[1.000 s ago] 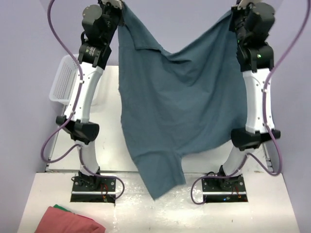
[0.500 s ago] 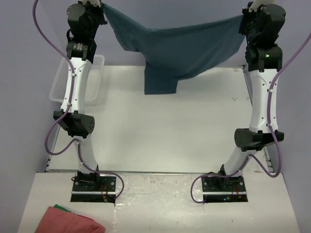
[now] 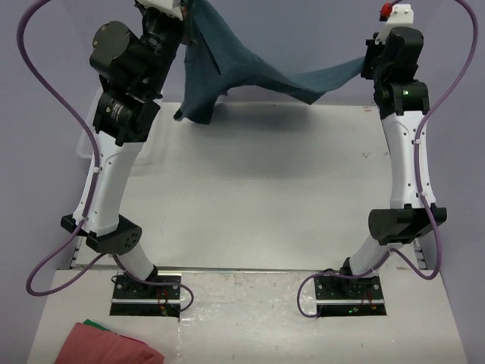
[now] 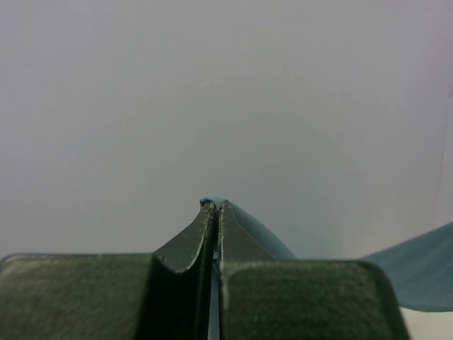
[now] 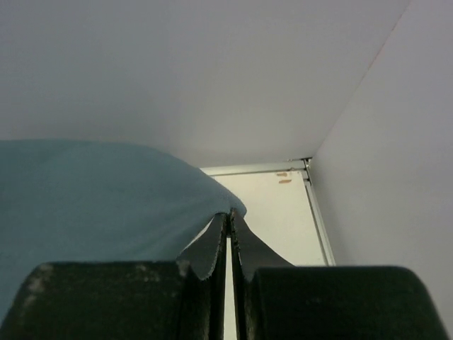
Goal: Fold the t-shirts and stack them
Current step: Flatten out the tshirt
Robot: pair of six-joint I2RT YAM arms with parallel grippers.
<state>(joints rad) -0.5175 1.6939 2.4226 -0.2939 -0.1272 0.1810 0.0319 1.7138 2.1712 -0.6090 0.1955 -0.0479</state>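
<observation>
A teal t-shirt [image 3: 250,72] hangs in the air at the far end of the table, stretched between both arms. My left gripper [image 4: 215,204] is shut on one corner of it at the top left [image 3: 186,9]. My right gripper [image 5: 230,212] is shut on the other corner at the top right [image 3: 366,64]. The cloth [image 5: 92,198] sags between them, and a bunched part [image 3: 198,102] droops below the left gripper, just above the table. A folded red shirt on a green one [image 3: 106,345] lies at the near left corner.
A white plastic basket [image 3: 85,148] sits at the far left, mostly hidden behind my left arm. The white table top [image 3: 258,197] ends at a raised edge on the right [image 5: 317,205]. Purple cables loop off both arms.
The shirt swung from hanging over the table's middle to the far end. My left arm has since risen and leaned in; the shirt now sags lower and bunches under the left gripper.
</observation>
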